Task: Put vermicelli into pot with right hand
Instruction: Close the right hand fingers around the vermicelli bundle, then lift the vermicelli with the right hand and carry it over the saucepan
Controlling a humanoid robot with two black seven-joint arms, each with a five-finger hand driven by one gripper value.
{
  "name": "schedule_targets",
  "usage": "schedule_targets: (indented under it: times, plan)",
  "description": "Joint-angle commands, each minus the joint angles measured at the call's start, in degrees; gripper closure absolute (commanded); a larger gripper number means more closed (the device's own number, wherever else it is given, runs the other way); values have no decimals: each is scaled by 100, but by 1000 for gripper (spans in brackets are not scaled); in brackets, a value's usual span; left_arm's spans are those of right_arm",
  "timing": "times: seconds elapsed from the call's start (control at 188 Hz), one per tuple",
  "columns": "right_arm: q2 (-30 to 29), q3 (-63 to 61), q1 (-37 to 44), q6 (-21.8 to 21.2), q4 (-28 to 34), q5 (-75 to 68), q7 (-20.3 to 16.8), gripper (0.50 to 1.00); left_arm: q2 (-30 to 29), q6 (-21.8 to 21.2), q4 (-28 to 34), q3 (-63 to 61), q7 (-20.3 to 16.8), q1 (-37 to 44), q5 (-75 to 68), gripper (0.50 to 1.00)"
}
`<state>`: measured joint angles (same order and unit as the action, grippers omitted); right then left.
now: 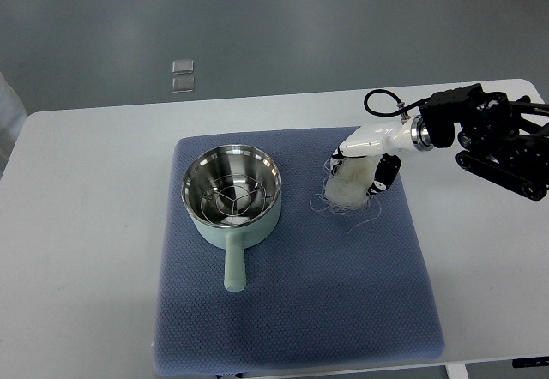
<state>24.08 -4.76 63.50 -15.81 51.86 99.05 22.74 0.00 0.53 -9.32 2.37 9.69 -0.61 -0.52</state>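
A pale green pot (232,197) with a steel inside and a short handle toward the near side stands on the left part of a blue mat (292,310). A white bundle of vermicelli (347,187) lies on the mat to the pot's right, with loose strands around it. My right hand (367,166), white with black fingertips, reaches in from the right edge and its fingers are closed around the top of the vermicelli bundle. The bundle still touches the mat. The pot holds only a steel rack.
The mat lies on a white table (77,250). My right arm's black links (502,143) hang over the table's right side. Two small clear squares (183,75) lie on the grey floor beyond the table's far edge.
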Motion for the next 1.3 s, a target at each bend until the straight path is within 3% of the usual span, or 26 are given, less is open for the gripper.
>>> schedule_targets:
  times: [0.0,0.037,0.431,0.889,1.059,1.293]
  plan:
    - [0,1,5,-1,0,1,11,934,0,0,0,0,-2,0,-1,500]
    - [0,-8,14,8,0,-8,11,957,0,0,0,0,-2,0,-1,500]
    - [88,-386,339,-62,9,-228,46,948,0,0,0,0,-2,0,-1,500]
    - [-17,-509,1411,-115,88,-412,72,942,0,0,0,0,7,0,-1,500]
    - [-448,-509,1806,-168,149,-808,116,942,0,0,0,0,-2,0,8,500]
    - [-1081,-509,1754,-89,360,-957,143,940,0,0,0,0,-2,9,-1,500]
